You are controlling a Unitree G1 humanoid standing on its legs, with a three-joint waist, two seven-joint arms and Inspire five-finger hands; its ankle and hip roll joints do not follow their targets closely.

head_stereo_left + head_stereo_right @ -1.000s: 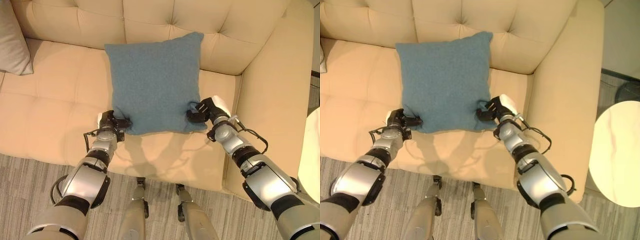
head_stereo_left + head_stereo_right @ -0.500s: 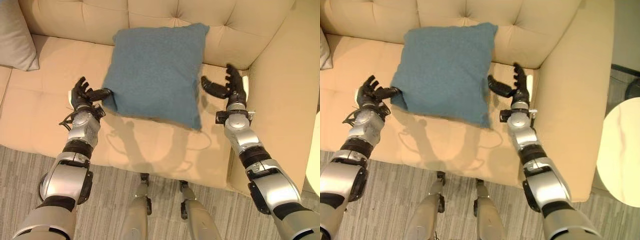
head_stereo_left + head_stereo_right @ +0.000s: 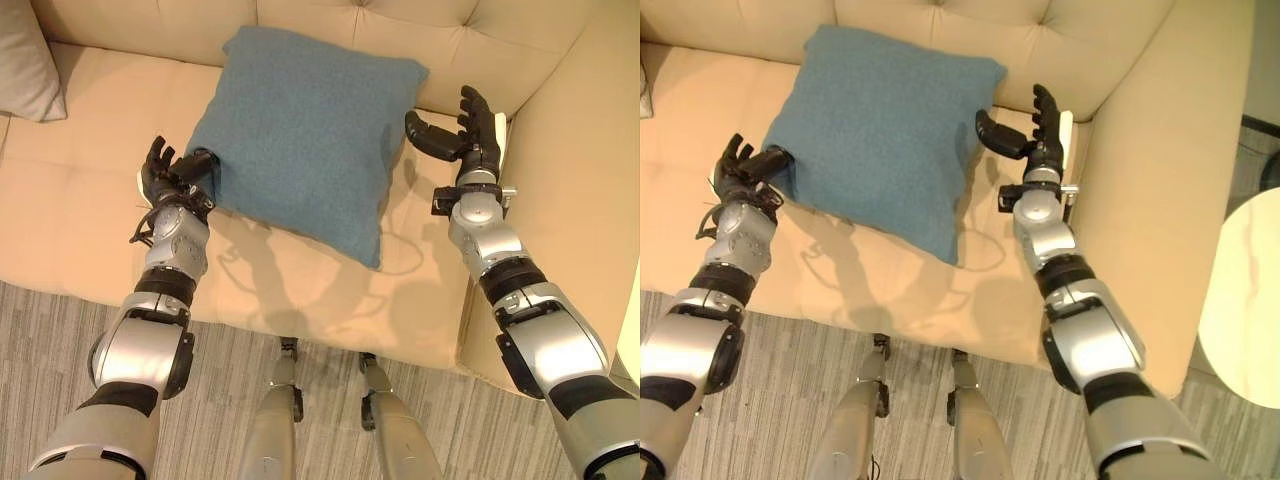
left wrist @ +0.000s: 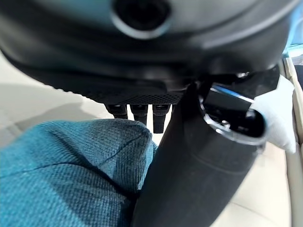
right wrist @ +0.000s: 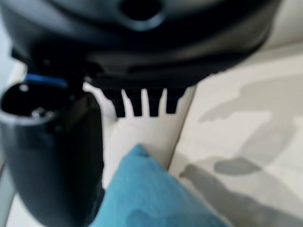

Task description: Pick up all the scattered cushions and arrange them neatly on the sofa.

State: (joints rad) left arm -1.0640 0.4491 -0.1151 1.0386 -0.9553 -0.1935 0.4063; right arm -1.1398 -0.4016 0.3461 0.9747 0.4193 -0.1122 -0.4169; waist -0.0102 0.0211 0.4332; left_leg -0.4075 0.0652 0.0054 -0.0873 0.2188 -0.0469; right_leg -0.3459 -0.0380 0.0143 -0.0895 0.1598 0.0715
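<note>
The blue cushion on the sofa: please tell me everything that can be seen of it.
The blue cushion is a square teal pillow of coarse woven fabric with seamed edges. It lies turned at an angle on the beige sofa, its top edge against the tufted backrest. The left hand is open, thumb against the cushion's left corner. The right hand is open beside its right corner, not gripping it.

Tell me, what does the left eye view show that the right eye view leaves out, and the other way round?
The left eye view shows more of a grey cushion at the sofa's far left. The right eye view shows more of a round pale table beside the sofa's arm. Both show the blue cushion lying on the beige sofa, with the left hand open at its near-left corner and the right hand open just off its right side.
</note>
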